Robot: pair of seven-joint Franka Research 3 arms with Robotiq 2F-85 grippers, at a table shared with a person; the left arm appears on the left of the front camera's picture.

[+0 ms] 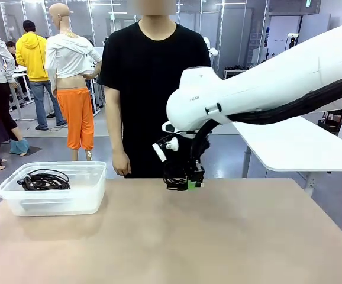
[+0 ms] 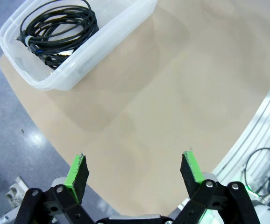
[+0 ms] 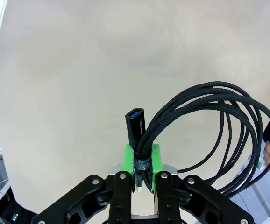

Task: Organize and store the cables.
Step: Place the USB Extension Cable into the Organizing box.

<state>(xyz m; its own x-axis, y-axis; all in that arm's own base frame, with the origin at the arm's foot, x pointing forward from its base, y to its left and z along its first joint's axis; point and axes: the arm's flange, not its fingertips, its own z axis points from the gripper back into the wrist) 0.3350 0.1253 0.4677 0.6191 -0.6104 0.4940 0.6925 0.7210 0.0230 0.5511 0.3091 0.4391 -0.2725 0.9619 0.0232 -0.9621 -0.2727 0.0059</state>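
My right gripper (image 3: 143, 163) is shut on a coiled black braided cable (image 3: 209, 126), pinched between the green pads, its black plug (image 3: 135, 126) sticking up above them. In the front view that right gripper (image 1: 189, 184) hangs just above the far middle of the table with the cable (image 1: 174, 177) bunched at its fingers. Another coiled black cable (image 1: 44, 179) lies inside the clear plastic bin (image 1: 88, 198) at the table's left. The left wrist view shows the same cable (image 2: 58, 32) in the bin (image 2: 121, 28), far ahead of my left gripper (image 2: 135, 170), which stands open with nothing between its fingers.
A person in a black shirt (image 1: 150, 77) stands at the far edge, arms hanging down, one hand (image 1: 121, 164) near the table. The tan tabletop (image 1: 177, 242) spreads wide between bin and gripper. A white table (image 1: 295, 145) stands behind at the right.
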